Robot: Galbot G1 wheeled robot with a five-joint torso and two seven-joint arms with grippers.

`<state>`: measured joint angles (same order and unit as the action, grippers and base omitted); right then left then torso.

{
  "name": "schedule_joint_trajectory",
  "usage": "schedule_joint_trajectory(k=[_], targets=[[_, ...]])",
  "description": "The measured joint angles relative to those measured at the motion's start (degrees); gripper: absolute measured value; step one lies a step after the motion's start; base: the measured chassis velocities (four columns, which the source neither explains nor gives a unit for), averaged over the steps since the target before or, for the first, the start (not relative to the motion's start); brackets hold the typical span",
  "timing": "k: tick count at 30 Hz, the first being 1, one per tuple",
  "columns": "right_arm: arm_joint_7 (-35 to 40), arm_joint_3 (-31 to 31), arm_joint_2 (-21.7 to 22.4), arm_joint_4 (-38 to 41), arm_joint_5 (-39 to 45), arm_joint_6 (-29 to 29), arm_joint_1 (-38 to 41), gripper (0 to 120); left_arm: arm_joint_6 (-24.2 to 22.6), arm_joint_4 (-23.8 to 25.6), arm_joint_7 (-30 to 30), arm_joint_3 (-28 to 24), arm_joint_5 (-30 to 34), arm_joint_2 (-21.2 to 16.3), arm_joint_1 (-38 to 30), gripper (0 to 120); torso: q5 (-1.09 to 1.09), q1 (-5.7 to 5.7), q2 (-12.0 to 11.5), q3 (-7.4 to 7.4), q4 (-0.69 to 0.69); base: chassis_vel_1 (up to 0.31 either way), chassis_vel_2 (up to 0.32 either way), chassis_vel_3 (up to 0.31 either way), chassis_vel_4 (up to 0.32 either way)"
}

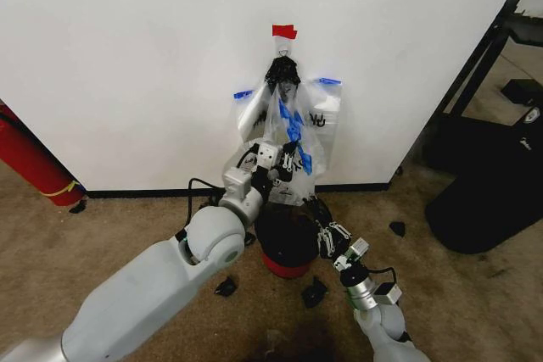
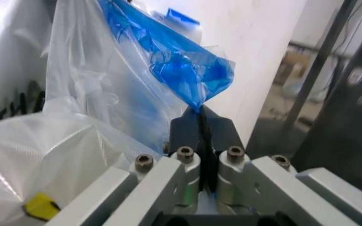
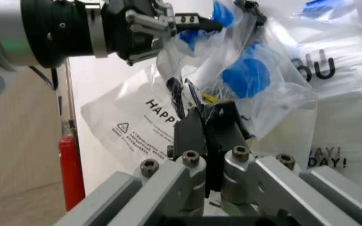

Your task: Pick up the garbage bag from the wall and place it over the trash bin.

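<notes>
The garbage bag, thin clear plastic with blue handles and black print, hangs on the white wall below a red tape piece and a black knotted lump. My left gripper is shut on a blue handle, its fingers pinching the film. My right gripper is lower, beside the bin, and its closed fingers pinch the bag's clear film. The trash bin, round and black with a red base, stands on the carpet directly under the bag.
A red fire extinguisher leans at the left wall. A big black bulky thing and a black metal frame stand on the right. Dark scraps lie on the carpet near the bin. A black baseboard runs along the wall.
</notes>
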<state>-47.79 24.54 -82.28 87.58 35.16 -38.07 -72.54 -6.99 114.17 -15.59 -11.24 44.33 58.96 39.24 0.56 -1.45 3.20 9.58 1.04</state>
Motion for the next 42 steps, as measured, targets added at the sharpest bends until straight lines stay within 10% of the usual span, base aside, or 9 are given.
schedule_joint_trajectory(k=[14, 29, 42], targets=[[-0.06, -0.07, -0.5, 1.56, -0.82, -0.11, -1.34, 0, 4.79, -3.19, 3.34, 3.46, 0.82, 1.21, 1.58, 50, 0.0, 0.0, 0.0, 0.0, 0.0, 0.0, 0.0, 0.0, 0.0], [0.06, -0.07, -0.67, 0.73, -1.02, -0.23, -0.54, 0, 4.74, -2.17, 4.58, 4.94, -2.11, -0.51, 3.9, 0, 0.0, 0.0, 0.0, 0.0, 0.0, 0.0, 0.0, 0.0, 0.0], [-0.58, -0.31, -1.07, 2.13, -2.04, -0.71, -1.21, 0, 2.35, -2.0, 5.9, 3.58, -18.04, -2.67, 4.17, 30, 0.0, 0.0, 0.0, 0.0, 0.0, 0.0, 0.0, 0.0, 0.0]])
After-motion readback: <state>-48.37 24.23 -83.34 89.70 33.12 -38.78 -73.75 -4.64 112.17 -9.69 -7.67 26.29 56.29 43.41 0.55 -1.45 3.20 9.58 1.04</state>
